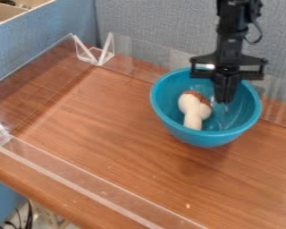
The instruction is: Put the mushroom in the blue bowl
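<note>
Camera view, right of frame: black gripper (225, 89) pinched shut on nothing above glossy teal-blue plastic bowl (170, 114), cream-stemmed orange-capped toy mushroom (195, 106) lying inside, could probably clip the rim and tip things if pulled away low.

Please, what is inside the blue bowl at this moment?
Inside the blue bowl lies the mushroom, cream stem toward the camera, orange cap behind. The gripper, shut, hangs above the bowl's far side and covers part of the inner wall there.
</note>
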Controlling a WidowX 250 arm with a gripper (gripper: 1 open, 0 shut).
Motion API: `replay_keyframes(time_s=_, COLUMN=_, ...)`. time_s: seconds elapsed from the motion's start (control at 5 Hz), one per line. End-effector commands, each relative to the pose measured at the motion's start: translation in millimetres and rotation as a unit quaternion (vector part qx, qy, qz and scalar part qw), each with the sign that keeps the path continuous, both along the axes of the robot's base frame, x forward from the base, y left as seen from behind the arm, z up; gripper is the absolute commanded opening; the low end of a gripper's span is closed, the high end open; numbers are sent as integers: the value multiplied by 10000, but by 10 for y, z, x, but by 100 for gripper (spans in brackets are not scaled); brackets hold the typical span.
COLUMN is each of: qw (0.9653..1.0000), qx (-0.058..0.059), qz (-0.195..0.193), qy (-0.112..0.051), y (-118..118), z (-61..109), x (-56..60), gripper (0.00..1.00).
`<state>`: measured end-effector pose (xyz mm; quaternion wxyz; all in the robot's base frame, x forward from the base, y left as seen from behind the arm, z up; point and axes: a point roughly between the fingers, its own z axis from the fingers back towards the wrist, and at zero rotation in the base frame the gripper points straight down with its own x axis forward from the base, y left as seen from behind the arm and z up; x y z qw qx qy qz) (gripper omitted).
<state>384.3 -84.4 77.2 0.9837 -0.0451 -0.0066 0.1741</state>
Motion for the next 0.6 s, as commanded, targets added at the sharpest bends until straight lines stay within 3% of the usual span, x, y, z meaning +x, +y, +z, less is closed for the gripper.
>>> replay_keyframes(time_s=0.0, qw=9985, qx=-90, qz=-355, qy=-416, y=-118, z=218, x=56, gripper=0)
replay_keyframes(time_s=0.4, qw=9936, qx=-136, qz=-1086, qy=-274, y=-323, z=101, x=-41, gripper=0)
